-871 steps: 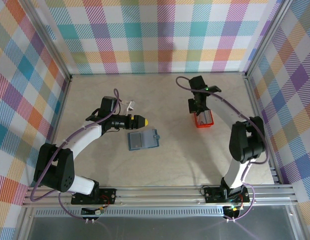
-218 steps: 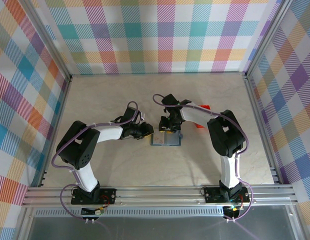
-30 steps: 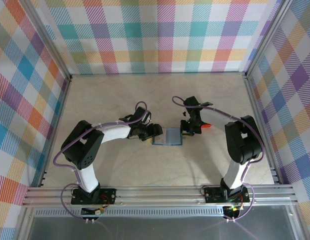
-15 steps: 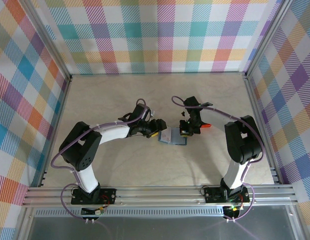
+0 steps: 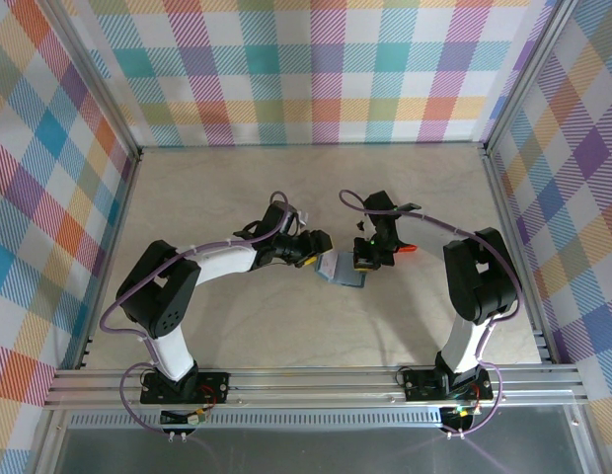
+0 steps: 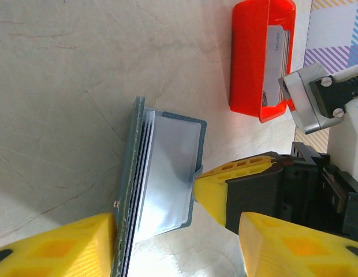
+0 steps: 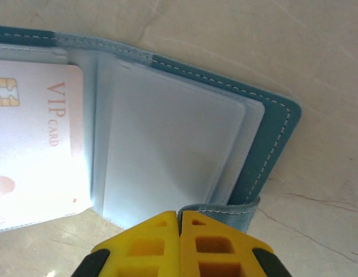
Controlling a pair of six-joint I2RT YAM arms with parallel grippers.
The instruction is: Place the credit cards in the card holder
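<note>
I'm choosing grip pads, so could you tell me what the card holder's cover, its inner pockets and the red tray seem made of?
Card holder cover: likely faux leather, matte teal, pale stitching along the edge. Inner pockets: thin clear plastic, glossy; a card shows through. Red tray: probably hard moulded plastic, smooth, slightly shiny.

Your blue-teal folding card holder (image 6: 167,167) is held half-open in my right gripper, one white VIP card (image 7: 34,144) sitting in its clear pocket; thin grey cards (image 6: 277,55) are standing in the red tray (image 6: 245,63).
</note>
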